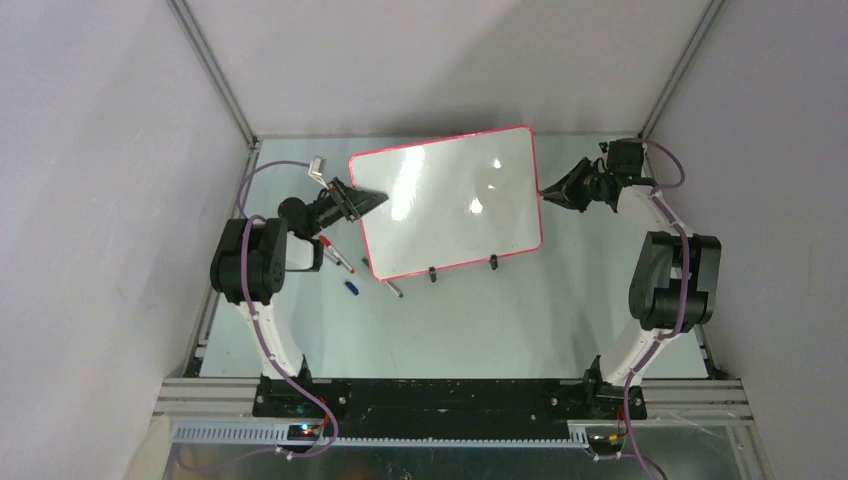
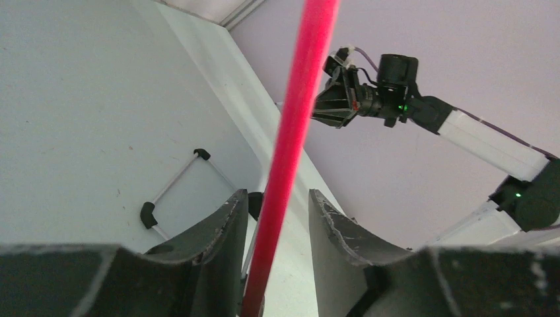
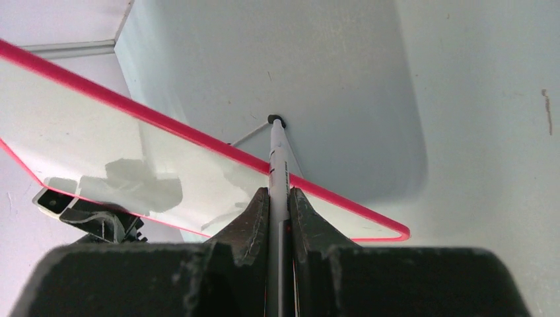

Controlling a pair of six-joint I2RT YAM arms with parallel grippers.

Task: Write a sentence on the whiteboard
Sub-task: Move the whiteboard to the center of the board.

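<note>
Two arms stand at my whiteboard (image 1: 450,205), one at each of its short sides. The board sits a little askew in the far half of the bench, between the middle and the far edge. Its two black feet (image 1: 432,273) are on the long side that faces the near edge. The white face is glossy and shows bright spots of glare.

The left gripper (image 2: 277,198) is at the left side of the board. In its wrist view the red frame (image 2: 294,132) runs up between the two fingers (image 2: 221,228). I see a gap on each side of it, so the jaws are apart and do not clamp the frame.

The right gripper (image 3: 279,198) is at the right side of the board, just beside the frame. Its jaws are pressed together on a white marker (image 3: 278,158), which points forward across the red edge. I cannot tell whether the far end of the marker touches the board.

On the bench, between the near left corner of the board and the left arm, lie a pen with a red cap (image 1: 337,256), a small blue piece (image 1: 351,288) and a thin second pen (image 1: 394,289). All three are apart from both grippers.
</note>
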